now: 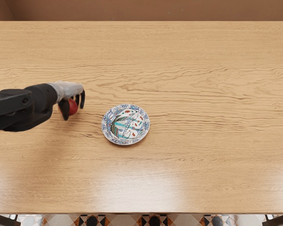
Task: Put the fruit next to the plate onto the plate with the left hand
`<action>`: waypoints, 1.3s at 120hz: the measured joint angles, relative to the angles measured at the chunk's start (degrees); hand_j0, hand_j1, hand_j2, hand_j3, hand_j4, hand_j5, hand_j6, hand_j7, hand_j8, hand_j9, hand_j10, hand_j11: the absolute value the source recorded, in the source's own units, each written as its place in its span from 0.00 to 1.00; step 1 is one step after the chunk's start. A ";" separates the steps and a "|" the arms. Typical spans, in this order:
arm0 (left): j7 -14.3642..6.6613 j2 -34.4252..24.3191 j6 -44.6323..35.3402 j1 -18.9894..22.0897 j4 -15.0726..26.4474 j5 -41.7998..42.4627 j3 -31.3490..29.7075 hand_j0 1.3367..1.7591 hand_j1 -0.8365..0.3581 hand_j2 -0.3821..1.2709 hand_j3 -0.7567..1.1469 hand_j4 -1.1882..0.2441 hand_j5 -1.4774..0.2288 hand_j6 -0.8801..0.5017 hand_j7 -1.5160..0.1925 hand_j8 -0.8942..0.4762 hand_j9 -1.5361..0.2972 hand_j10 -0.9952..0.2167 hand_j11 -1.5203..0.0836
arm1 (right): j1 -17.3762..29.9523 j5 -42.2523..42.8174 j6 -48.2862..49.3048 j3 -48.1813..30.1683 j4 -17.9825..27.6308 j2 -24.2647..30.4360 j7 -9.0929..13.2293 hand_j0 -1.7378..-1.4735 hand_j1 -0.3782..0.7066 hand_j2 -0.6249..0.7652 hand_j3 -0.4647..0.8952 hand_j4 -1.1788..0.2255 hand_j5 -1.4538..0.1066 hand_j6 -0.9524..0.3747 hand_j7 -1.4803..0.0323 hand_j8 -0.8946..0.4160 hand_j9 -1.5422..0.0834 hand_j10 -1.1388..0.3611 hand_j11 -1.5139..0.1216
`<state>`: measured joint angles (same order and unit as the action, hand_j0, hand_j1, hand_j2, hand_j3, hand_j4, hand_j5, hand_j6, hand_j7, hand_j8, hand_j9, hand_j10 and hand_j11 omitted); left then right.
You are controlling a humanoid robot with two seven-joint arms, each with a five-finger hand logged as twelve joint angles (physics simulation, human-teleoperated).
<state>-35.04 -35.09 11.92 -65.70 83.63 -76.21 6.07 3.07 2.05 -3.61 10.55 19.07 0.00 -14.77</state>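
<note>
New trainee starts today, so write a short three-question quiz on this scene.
1. True or false: the small round red fruit lies on the round blue-patterned ceramic plate.
2. The fruit is on which side of the plate in the picture? A left, B right, C beyond.
3. Which hand has its fingers around the fruit?
Key: 1 false; 2 A; 3 the left hand.
</note>
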 joint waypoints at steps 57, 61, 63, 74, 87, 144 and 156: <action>0.01 7.23 4.07 -8.23 0.60 8.35 0.40 0.75 0.49 0.47 0.40 0.36 0.31 0.21 0.35 0.31 0.33 0.33 0.38 | 0.00 0.01 0.00 0.00 0.00 0.00 0.00 0.30 0.05 0.45 0.34 0.83 0.92 0.71 0.96 0.67 0.94 0.75 0.91; 0.02 8.13 4.23 -8.58 0.59 8.95 0.42 0.75 0.49 0.47 0.40 0.36 0.31 0.21 0.35 0.30 0.33 0.32 0.38 | 0.00 0.02 0.00 0.00 0.00 0.00 0.00 0.30 0.05 0.45 0.34 0.83 0.92 0.71 0.96 0.67 0.94 0.75 0.91; 0.02 8.63 4.30 -8.63 0.57 9.17 0.46 0.75 0.49 0.47 0.40 0.36 0.31 0.21 0.35 0.31 0.33 0.32 0.38 | 0.00 0.01 0.00 0.00 0.00 0.00 0.00 0.30 0.05 0.45 0.34 0.83 0.92 0.71 0.96 0.67 0.94 0.75 0.91; 0.03 10.11 4.47 -8.81 0.51 10.51 0.81 0.75 0.50 0.45 0.40 0.36 0.32 0.20 0.35 0.30 0.33 0.32 0.38 | 0.00 0.02 0.00 0.00 0.00 0.00 0.00 0.30 0.05 0.45 0.34 0.83 0.92 0.71 0.96 0.67 0.94 0.75 0.91; 0.03 11.70 4.56 -8.92 0.45 11.52 0.98 0.75 0.51 0.44 0.40 0.36 0.32 0.18 0.35 0.30 0.34 0.31 0.38 | 0.00 0.02 0.00 0.00 0.00 0.00 0.00 0.30 0.05 0.45 0.34 0.83 0.92 0.71 0.96 0.67 0.94 0.75 0.91; 0.04 14.08 4.62 -6.02 -0.06 12.01 0.47 0.75 0.48 0.47 0.40 0.36 0.33 0.19 0.36 0.30 0.35 0.33 0.39 | 0.00 0.02 0.00 0.00 0.00 0.00 0.00 0.30 0.05 0.45 0.34 0.83 0.92 0.71 0.96 0.67 0.94 0.75 0.91; 0.04 14.08 4.60 -5.93 -0.13 11.94 0.32 0.75 0.48 0.47 0.40 0.36 0.33 0.18 0.37 0.30 0.35 0.33 0.39 | 0.00 0.00 0.00 0.00 0.00 0.00 0.00 0.30 0.05 0.45 0.34 0.83 0.92 0.71 0.96 0.67 0.94 0.75 0.91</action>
<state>-35.00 -21.01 16.52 -71.63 83.51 -64.27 6.39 3.07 2.05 -3.61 10.54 19.07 0.00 -14.77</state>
